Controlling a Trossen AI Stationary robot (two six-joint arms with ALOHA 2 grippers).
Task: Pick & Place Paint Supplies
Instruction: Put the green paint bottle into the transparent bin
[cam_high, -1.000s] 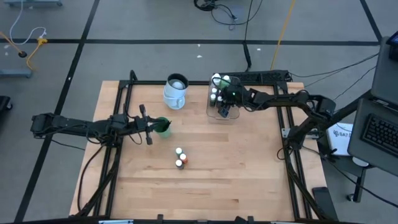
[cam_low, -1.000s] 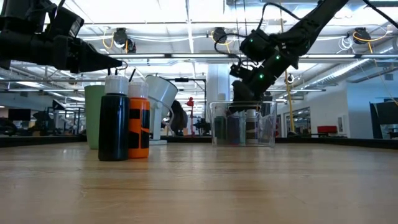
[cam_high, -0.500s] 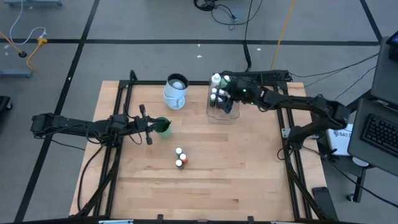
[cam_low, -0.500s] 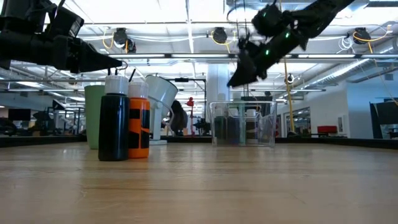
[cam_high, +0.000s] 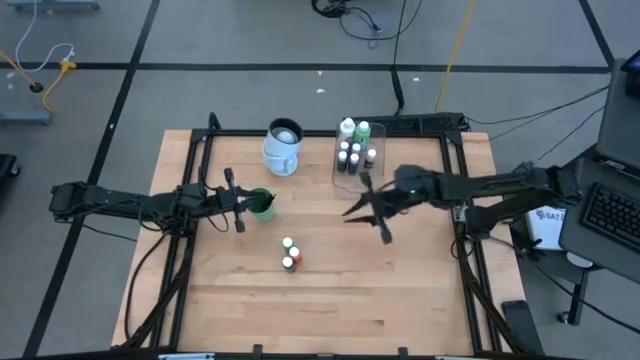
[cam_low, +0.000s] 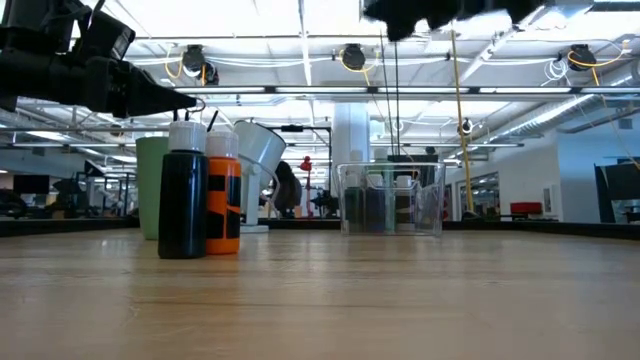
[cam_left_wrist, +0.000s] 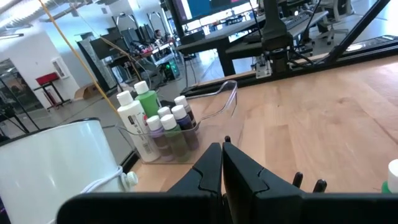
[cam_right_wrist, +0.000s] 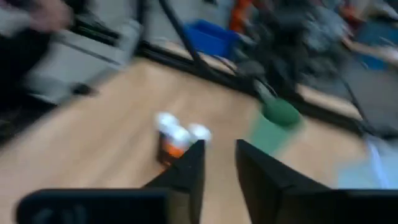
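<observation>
We look down on a pale wooden tabletop (cam_high: 330, 290) framed by black rails, with grey floor and cables around it. At its far edge stands a clear rectangular plastic tray (cam_high: 375, 178) already holding a tall white bottle (cam_high: 347, 129), a tall green bottle (cam_high: 362, 131) and several tiny white-capped paint bottles (cam_high: 350, 155). Three more small white-capped bottles (cam_high: 289, 253), one orange, one dark and one green, stand together near the middle of the tabletop, well apart from the tray. The right hand (cam_high: 368, 207) hangs empty in the air between the tray and that group, its fingers (cam_right_wrist: 186, 168) slightly parted with nothing between them. The left hand (cam_high: 236, 202), closed and holding nothing, waits beside a green cup (cam_high: 261, 204) near a white pitcher (cam_high: 283, 146). We judge the right arm is between placements, drawing back from the tray. Next it calls for lowering over one bottle and closing squarely on its cap without toppling the neighbour touching it.
</observation>
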